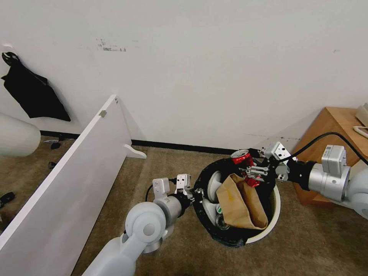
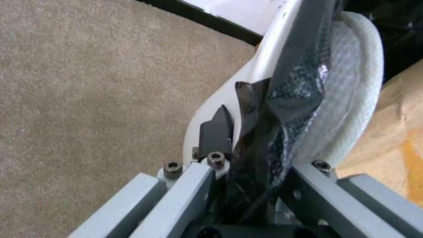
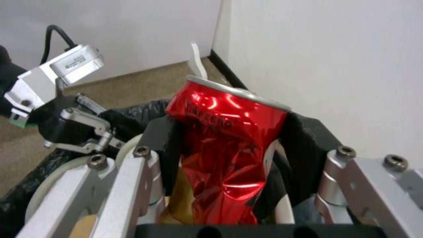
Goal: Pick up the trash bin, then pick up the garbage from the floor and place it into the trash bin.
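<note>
Right hand (image 1: 251,168): clenched on one crushed red can (image 3: 224,145), holding it over the far rim of the trash bin, a bit right of the middle of the head view.
Left hand (image 1: 193,193): pinched tight on the near left rim of the trash bin (image 1: 274,214), with the black bag (image 2: 282,99) caught between its fingers. It holds the bin up by that edge.
Which way: the bin's open mouth lies right under the can, so the can only has to go down. The can stands with its long side up and down, silver top up, squashed end pointing into the bin.
Nearer arm: the right one has the can, so the drop is its job, I think. The left one just has to hold on.
Inside the bin: one tan paper bag (image 1: 239,201) lying on top, two white slippers (image 2: 348,99) against the left wall, and at least one clear bottle with a green label (image 1: 219,209) peeking out below the bag. More may be hidden underneath.
Floor: brown carpet (image 1: 161,168) around the bin, with no more garbage on the part near it.
Other things: one white board (image 1: 76,176) leaning at the left, one wooden cabinet (image 1: 329,122) at the right.
How far along: nearly done, I guess, since the bin looks full.
</note>
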